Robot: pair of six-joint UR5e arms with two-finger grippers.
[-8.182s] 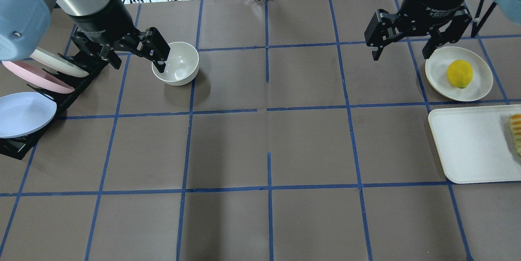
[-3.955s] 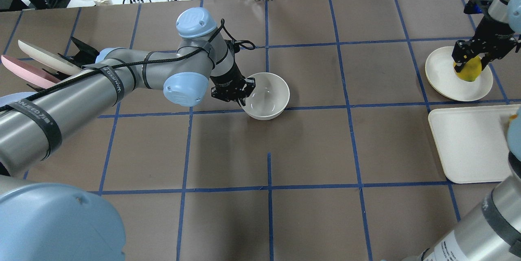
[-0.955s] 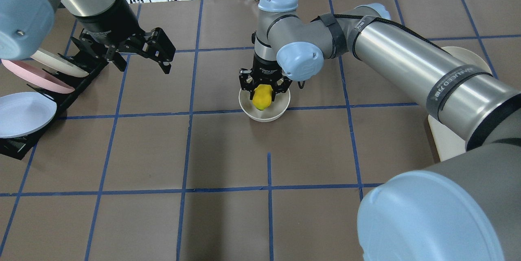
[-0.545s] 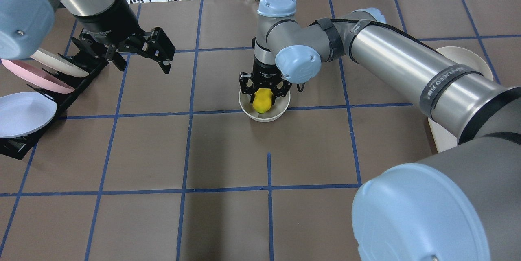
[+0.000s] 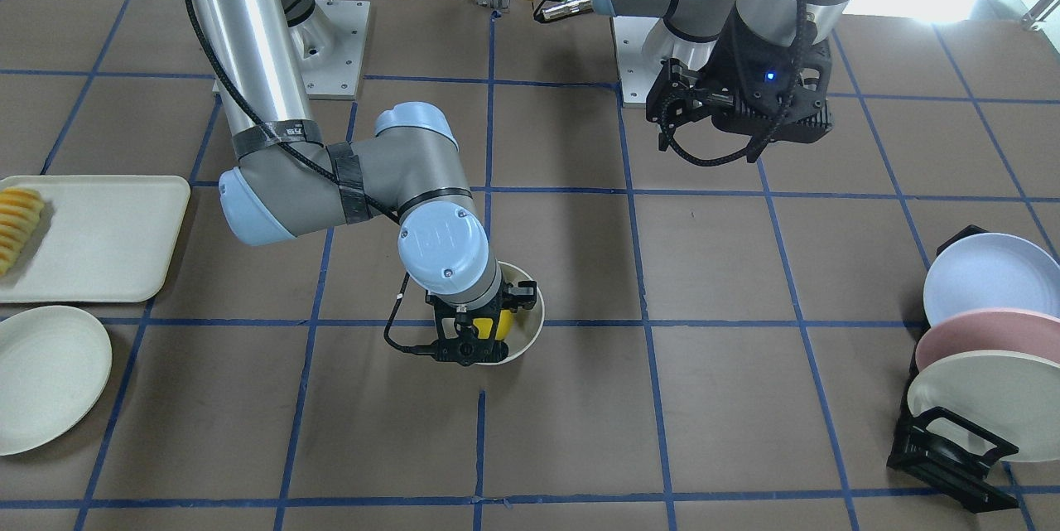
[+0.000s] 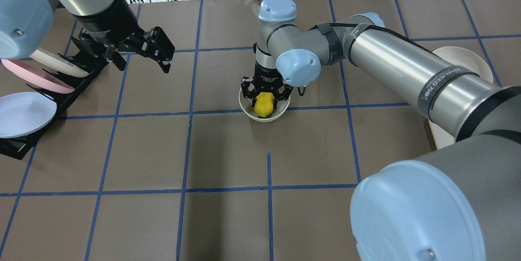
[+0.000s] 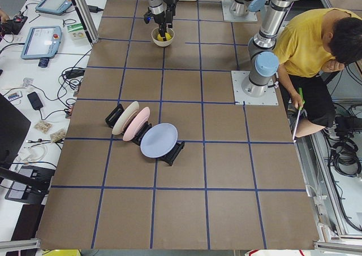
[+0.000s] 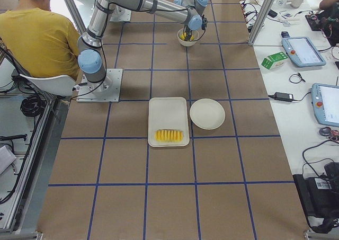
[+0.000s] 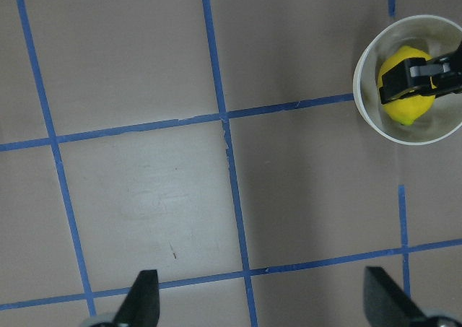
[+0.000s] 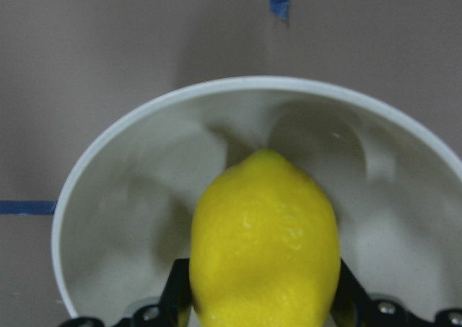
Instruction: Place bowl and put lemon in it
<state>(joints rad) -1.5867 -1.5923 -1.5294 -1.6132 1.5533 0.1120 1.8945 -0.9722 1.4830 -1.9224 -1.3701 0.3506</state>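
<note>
Overhead exterior: right gripper clamped on the lemon, inside the bowl

From above, you find the right gripper (image 6: 265,99) pointing straight down into the bowl (image 6: 264,119), its two black fingers pressed against opposite sides of the lemon (image 6: 264,107). The fingers stand only as far apart as the lemon is wide. On the right wrist camera you see the yellow fruit filling the gap between the fingers (image 10: 177,298), its pointed tip aimed at the bowl's glossy floor. The whole lemon lies inside the ring of the rim. Whether the tip touches the floor, you cannot tell from any view.

The bowl stands upright on the brown table (image 6: 228,151), near its middle, over a crossing of blue tape lines.

The front-facing view gives you the same grasp from the other side. The wrist hides much of the bowl, and a strip of yellow shows beside one finger.

The left gripper (image 6: 143,67) hangs above the table, well apart from the bowl and beside the black plate rack (image 6: 69,96) on the robot's left. Its jaws are spread wide and hold nothing. On the left wrist camera both fingertips (image 9: 144,302) sit far apart at the bottom edge, with bare table between them. The bowl with the gripped lemon shows in the upper right corner.
</note>
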